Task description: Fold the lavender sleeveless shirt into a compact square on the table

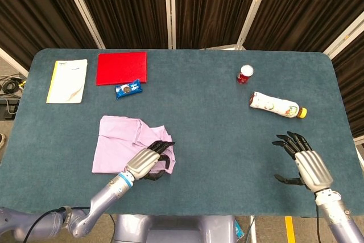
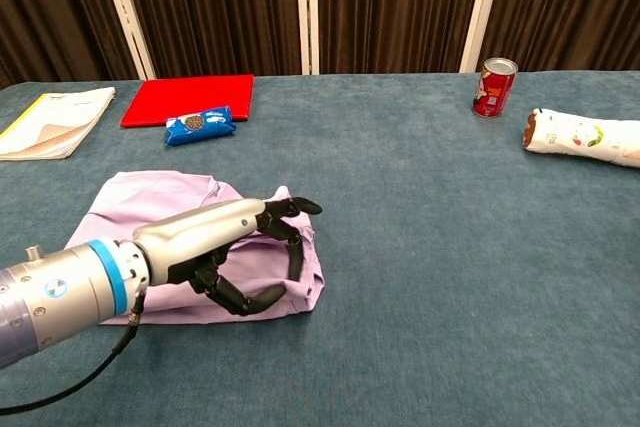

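Observation:
The lavender shirt (image 1: 116,140) lies partly folded and rumpled on the blue table (image 1: 216,118), front left of centre; the chest view shows it too (image 2: 150,209). My left hand (image 1: 149,162) sits turned on its side at the shirt's right edge (image 2: 235,247). Its fingers (image 2: 290,209) curve over the bunched hem with the thumb below, and no fabric is lifted. My right hand (image 1: 301,162) hovers at the front right with fingers spread, holding nothing, far from the shirt; the chest view does not show it.
At the back left are a red folder (image 1: 121,68), a blue snack pack (image 1: 128,89) and a pale booklet (image 1: 67,81). A red can (image 1: 245,74) and a lying bottle (image 1: 276,105) are at the back right.

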`<state>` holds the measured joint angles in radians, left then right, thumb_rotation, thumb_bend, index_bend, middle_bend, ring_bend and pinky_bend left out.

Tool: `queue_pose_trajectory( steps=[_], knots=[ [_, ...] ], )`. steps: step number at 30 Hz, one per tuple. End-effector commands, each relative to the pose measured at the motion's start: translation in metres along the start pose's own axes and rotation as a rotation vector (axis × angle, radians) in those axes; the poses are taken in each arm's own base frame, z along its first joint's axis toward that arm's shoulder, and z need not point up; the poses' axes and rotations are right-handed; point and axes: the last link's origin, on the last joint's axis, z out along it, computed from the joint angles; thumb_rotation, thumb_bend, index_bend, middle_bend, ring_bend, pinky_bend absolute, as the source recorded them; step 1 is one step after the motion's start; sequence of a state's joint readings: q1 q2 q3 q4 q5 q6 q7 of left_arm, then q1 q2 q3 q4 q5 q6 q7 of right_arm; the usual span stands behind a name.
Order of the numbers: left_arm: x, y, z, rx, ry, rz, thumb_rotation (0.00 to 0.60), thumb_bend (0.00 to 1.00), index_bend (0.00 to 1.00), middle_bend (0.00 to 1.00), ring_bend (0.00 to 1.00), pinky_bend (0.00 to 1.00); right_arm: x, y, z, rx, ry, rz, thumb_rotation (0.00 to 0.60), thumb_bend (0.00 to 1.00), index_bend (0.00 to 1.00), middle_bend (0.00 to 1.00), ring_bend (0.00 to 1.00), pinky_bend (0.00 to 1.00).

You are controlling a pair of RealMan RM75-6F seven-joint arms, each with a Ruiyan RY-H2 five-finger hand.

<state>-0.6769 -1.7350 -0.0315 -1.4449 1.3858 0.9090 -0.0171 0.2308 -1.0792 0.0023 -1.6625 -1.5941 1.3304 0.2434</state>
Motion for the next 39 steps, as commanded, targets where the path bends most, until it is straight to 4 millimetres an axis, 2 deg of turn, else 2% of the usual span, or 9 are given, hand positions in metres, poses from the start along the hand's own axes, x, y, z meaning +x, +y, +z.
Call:
queue_pose_trajectory(
  steps=[1, 8, 15, 20, 21, 22, 24, 26, 39],
  knots=[
    [0.0, 0.0, 0.003, 0.015, -0.02, 0.013, 0.6, 0.25, 0.0, 0.0, 0.0, 0.0, 0.0, 0.0, 0.0, -0.002, -0.001, 0.0, 0.6, 0.01, 0.26, 0.14, 0.0, 0.0],
    [0.014, 0.007, 0.001, -0.054, 0.058, -0.015, 0.6, 0.21, 0.0, 0.0, 0.0, 0.0, 0.0, 0.001, 0.0, -0.003, -0.005, 0.0, 0.6, 0.01, 0.26, 0.15, 0.0, 0.0],
    [0.05, 0.001, -0.006, -0.105, 0.123, 0.07, 0.6, 0.23, 0.01, 0.0, 0.0, 0.0, 0.0, 0.0, 0.0, -0.004, -0.005, 0.0, 0.6, 0.01, 0.26, 0.15, 0.0, 0.0],
    [0.081, -0.025, -0.008, -0.051, 0.131, 0.211, 0.6, 0.24, 0.15, 0.0, 0.0, 0.0, -0.001, 0.0, 0.0, -0.004, -0.006, 0.0, 0.6, 0.01, 0.26, 0.15, 0.0, 0.0],
    [0.086, -0.033, -0.009, -0.033, 0.135, 0.257, 0.6, 0.24, 0.19, 0.0, 0.0, 0.0, -0.001, 0.001, 0.0, -0.005, -0.006, 0.0, 0.6, 0.01, 0.26, 0.15, 0.0, 0.0],
    [0.091, -0.053, -0.012, 0.017, 0.122, 0.334, 0.6, 0.24, 0.23, 0.0, 0.0, 0.0, -0.001, 0.001, 0.001, -0.008, -0.008, -0.002, 0.6, 0.01, 0.26, 0.15, 0.0, 0.0],
    [0.091, -0.064, -0.012, 0.04, 0.101, 0.345, 0.6, 0.24, 0.3, 0.0, 0.0, 0.0, -0.002, 0.002, 0.002, -0.011, -0.01, -0.004, 0.6, 0.01, 0.26, 0.15, 0.0, 0.0],
    [0.093, -0.074, -0.012, 0.052, 0.094, 0.386, 0.6, 0.24, 0.32, 0.0, 0.0, 0.0, -0.003, 0.002, 0.003, -0.015, -0.012, -0.006, 0.6, 0.01, 0.26, 0.15, 0.0, 0.0],
    [0.083, -0.098, -0.003, 0.023, 0.092, 0.505, 0.6, 0.31, 0.38, 0.0, 0.0, 0.0, -0.005, 0.006, 0.005, -0.035, -0.013, -0.017, 0.6, 0.01, 0.26, 0.15, 0.0, 0.0]
  ],
)
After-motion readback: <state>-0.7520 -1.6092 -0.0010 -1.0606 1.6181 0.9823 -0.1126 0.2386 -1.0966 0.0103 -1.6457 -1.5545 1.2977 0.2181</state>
